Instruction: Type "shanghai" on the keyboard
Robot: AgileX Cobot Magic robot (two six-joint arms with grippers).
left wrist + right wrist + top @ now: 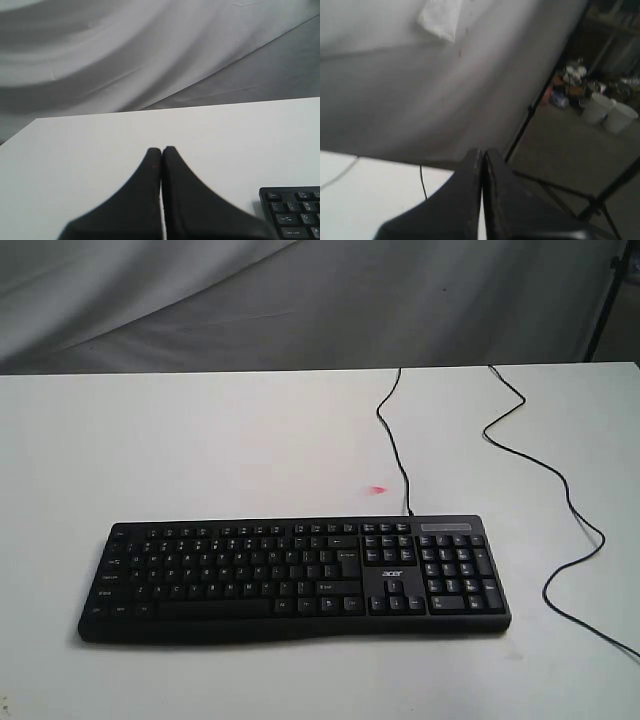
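— Black and pinched together, the left gripper (161, 150) hangs off the keyboard (295, 575) at its left end, gripping nothing. Why?
— Joined fingertips make one blunt wedge, probably for poking single keys.
— And the keyboard itself?
— Flat on the white table (200, 440): matte plastic, low square keys, its thin cable (393, 440) snaking away behind it.
— Beyond the keyboard's right end?
— There the right gripper (483, 151) is equally clamped and empty. No key looks touched yet.

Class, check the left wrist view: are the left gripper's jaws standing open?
No, the left gripper is shut, its tips pressed together with nothing between them, above the white table.
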